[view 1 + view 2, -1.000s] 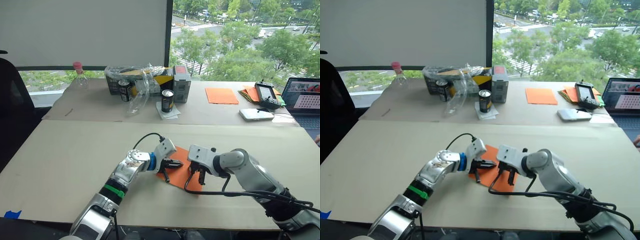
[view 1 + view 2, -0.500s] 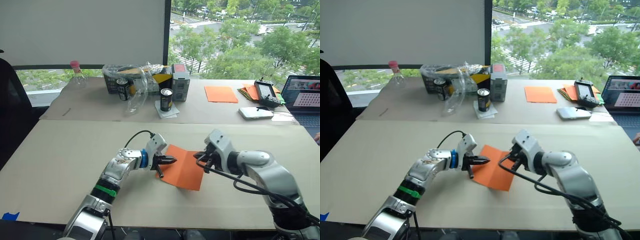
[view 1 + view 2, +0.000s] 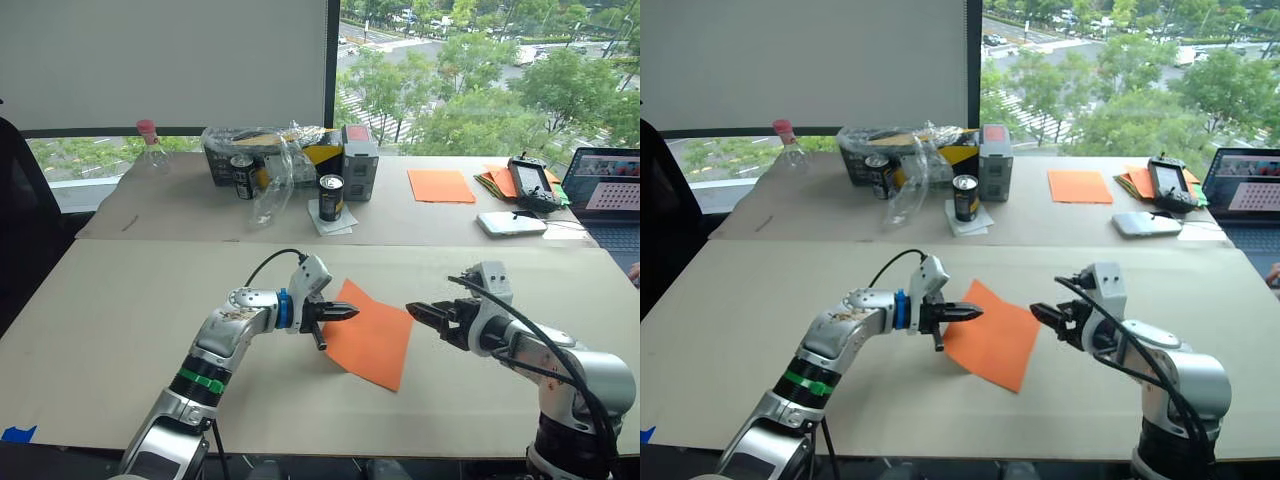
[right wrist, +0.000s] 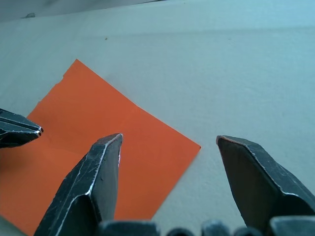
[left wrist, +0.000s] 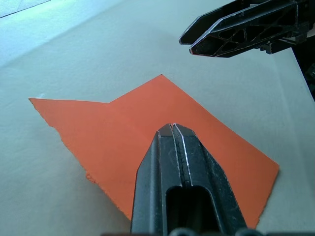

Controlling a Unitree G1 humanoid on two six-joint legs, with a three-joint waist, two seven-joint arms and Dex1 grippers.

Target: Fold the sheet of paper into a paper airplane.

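With only the left gripper (image 3: 342,312) – jaws pressed together – hovering over the sheet of paper (image 3: 372,333), and the right gripper (image 3: 424,313) beside it, jaws spread, the thin sheet could slide on the bench (image 3: 120,310).

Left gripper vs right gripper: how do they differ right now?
The left gripper is shut, its tips over the bright-orange sheet of paper; the right gripper is open. The left sits at the sheet's left edge, while the right hangs just off its right corner, clear of it. Both are black, two-fingered and point toward each other across the sheet.
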